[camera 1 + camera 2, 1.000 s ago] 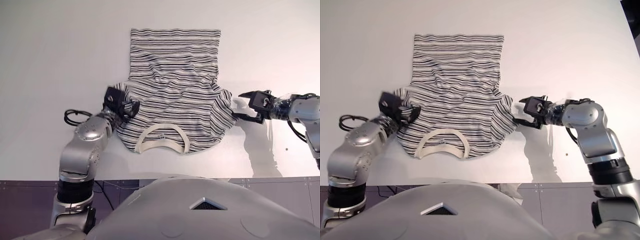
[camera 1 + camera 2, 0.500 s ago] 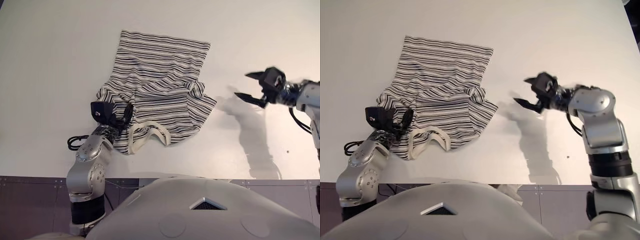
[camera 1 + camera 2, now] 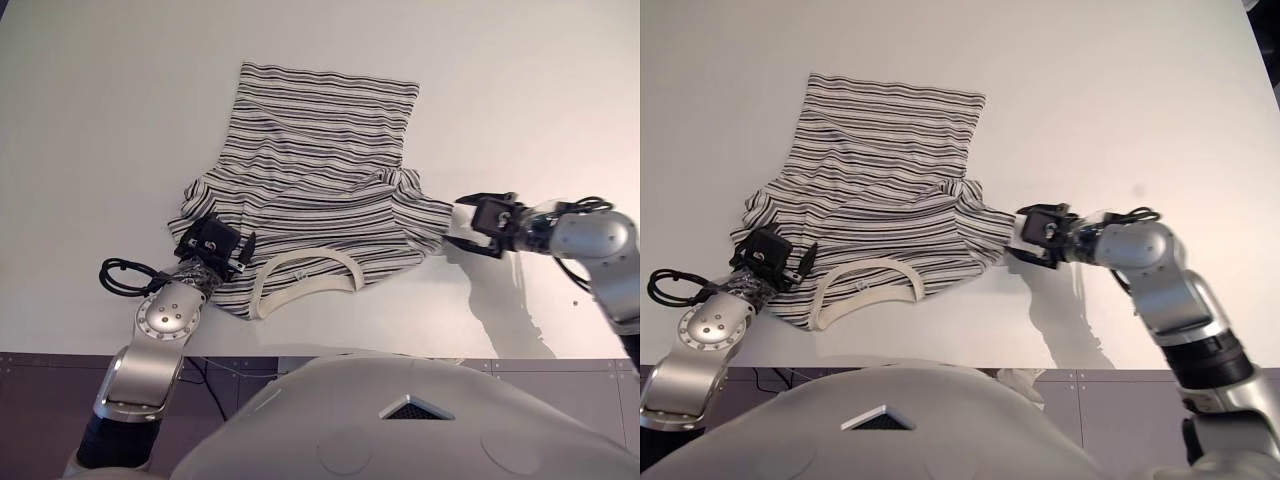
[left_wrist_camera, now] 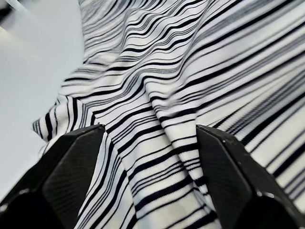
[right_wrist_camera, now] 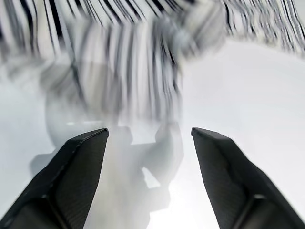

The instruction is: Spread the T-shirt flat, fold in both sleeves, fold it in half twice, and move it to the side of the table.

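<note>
Nearest the robot lies the pale collar of the striped shirt, which is spread on the white table with its neck toward the robot and its hem at the far end. Just to the left of the collar the left gripper sits low over the shoulder. Its wrist view shows both fingers well apart with rumpled cloth lying between them, so it holds nothing. On the other side, the right gripper is at the tip of the right sleeve, its fingers likewise spread, with bare table between them and the sleeve edge just ahead. Whether it touches the cloth cannot be told. The left sleeve is bunched beside the left gripper, and wrinkles run across the chest, while the far half lies smoother. The shirt looks light, thin and limp: it should drape and drag when pulled, and a pinch may gather both layers. Likely the best holds are the firmer sewn edges, meaning the sleeve cuffs, shoulder seams and hem corners, drawn outward low to the table to flatten it.
</note>
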